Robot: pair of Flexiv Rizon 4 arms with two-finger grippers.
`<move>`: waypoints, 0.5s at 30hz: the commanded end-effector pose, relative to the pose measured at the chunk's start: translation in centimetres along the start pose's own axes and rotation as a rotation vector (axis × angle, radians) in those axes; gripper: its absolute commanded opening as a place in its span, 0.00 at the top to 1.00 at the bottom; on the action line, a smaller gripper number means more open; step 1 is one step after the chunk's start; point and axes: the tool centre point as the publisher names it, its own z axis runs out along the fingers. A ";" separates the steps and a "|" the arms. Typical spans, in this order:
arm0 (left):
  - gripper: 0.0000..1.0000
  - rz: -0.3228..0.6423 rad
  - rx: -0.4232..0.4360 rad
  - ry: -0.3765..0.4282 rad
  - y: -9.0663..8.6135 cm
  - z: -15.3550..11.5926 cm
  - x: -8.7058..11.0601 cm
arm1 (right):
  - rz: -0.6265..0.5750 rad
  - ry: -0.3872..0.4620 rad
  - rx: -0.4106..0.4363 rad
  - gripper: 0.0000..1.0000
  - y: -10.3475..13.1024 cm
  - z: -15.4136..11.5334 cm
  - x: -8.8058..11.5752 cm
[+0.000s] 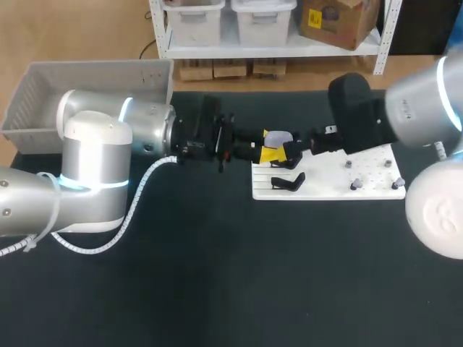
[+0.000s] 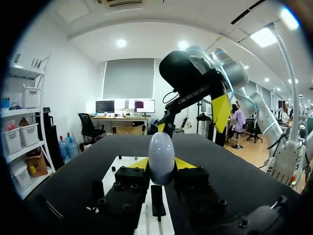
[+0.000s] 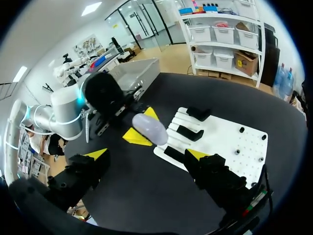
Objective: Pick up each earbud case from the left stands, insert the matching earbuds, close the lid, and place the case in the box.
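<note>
On the black table (image 1: pixel 217 275) a white perforated board (image 1: pixel 370 172) lies at two o'clock; left fingers (image 2: pixel 138 163) grip a pale lilac egg-shaped earbud case (image 2: pixel 161 155), right fingers (image 3: pixel 97 153) spread open.

Your tally: mostly ones and twos, with more on the board.

You have two grippers in play, the left gripper (image 2: pixel 161 165) and the right gripper (image 3: pixel 146 154). You can count one earbud case (image 2: pixel 161 156), one grey box (image 1: pixel 87 87) and one white board (image 1: pixel 325 184). On that board the right wrist view gives you three black stands (image 3: pixel 190 132), and you can also count five small grey studs (image 1: pixel 354 186).
</note>
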 end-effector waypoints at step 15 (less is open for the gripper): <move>1.00 0.003 -0.001 -0.003 0.0 0.0 0.1 | 0.051 0.002 0.014 0.00 -1.9 2.0 -0.5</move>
